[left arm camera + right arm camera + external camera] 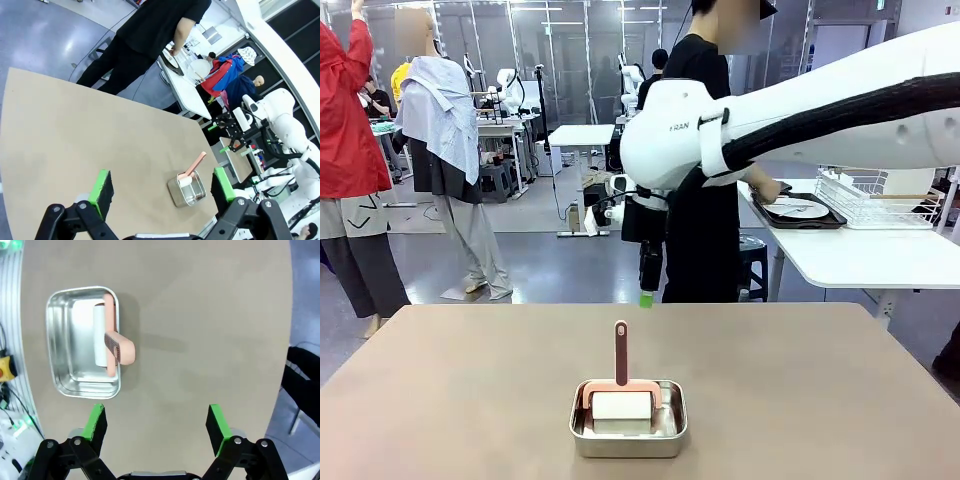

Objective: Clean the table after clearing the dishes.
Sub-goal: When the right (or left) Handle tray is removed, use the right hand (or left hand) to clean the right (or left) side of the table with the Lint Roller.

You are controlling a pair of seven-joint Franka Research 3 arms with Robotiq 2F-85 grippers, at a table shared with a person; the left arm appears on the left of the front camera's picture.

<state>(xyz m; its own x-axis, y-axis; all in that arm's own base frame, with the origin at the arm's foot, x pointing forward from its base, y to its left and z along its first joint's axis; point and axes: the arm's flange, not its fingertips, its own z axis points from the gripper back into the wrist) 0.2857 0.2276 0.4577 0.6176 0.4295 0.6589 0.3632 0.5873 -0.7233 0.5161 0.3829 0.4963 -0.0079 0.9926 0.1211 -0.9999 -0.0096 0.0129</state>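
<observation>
The table [800,380] spreads beneath both your grippers and carries no dishes, so clearing looks done and wiping is the step in hand. The dishes [798,211] sit well away from either gripper, on the white side table [860,255] by the person [705,230] (I make out one tray for sure). The pan [82,342] lies below the right gripper [157,421], off to one side of its spread, empty fingers, with the brush [119,347] standing in it, handle up. The left gripper [162,186] hangs wide open too, farther off. Next, I judge, shift the right gripper over that handle, turn the jaws across it, then descend.
</observation>
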